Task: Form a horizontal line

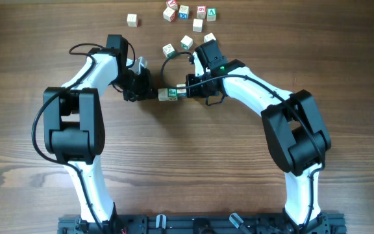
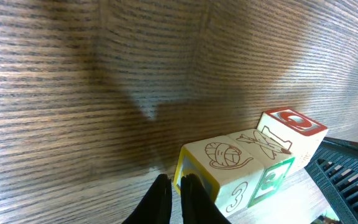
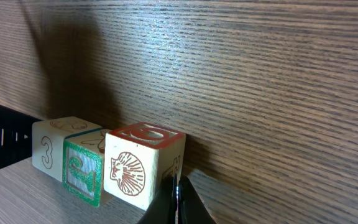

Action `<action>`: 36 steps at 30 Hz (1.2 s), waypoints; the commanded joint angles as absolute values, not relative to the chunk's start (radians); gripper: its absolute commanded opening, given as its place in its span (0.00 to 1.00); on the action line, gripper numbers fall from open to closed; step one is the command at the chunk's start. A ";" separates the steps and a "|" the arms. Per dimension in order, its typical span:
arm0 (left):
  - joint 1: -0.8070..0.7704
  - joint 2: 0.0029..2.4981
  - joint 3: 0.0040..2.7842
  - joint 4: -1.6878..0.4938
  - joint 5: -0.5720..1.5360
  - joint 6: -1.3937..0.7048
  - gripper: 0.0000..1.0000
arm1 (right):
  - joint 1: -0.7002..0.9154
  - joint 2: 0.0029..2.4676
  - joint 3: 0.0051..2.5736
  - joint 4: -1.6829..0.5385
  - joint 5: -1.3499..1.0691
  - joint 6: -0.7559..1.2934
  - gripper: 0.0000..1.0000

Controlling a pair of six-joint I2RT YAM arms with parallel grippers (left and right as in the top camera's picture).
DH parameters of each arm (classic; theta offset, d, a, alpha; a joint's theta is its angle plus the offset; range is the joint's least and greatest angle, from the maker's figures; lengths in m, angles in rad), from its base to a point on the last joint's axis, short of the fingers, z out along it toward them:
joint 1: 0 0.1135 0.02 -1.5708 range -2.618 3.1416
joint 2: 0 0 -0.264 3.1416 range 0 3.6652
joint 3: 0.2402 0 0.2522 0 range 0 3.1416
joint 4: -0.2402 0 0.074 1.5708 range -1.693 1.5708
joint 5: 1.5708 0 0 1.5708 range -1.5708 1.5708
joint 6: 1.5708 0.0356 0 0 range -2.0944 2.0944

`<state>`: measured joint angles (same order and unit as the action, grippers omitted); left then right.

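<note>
The horizontal line point(image 3: 82, 173) of three touching cubes, green middle, lies between closed left gripper point(image 2: 176, 186) and right gripper point(image 3: 176, 190)

Fig.: wood-grain desk point(image 1: 193, 169) carrying horizontal line point(image 1: 168, 95), 3 cubes touching; several loose cubes point(image 1: 186, 43) scattered beyond the line.

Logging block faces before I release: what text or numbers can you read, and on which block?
"3": side face of the yellow-edged end cube.
On the green-marked middle cube: one green character, too unclear to name.
On the red-topped end cube: white top mark, possibly "6", unsure.
On the loose cubes: marks too small to read.
</note>
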<state>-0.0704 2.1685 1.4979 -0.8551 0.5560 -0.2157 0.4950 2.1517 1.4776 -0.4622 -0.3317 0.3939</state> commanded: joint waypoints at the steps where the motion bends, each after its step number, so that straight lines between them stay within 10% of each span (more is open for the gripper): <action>1: -0.076 2.185 1.490 -0.851 0.583 -0.218 0.11 | 0.501 2.138 1.466 -0.456 -0.334 0.365 0.05; 36: 0.003 2.185 1.490 -0.838 0.583 -0.218 0.09 | 0.505 2.138 1.466 -0.446 -0.435 0.352 0.05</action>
<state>0.0025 2.1685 1.4979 -0.8337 0.5602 -0.2161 0.4953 2.1517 1.4776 -0.4500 -0.4301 0.3534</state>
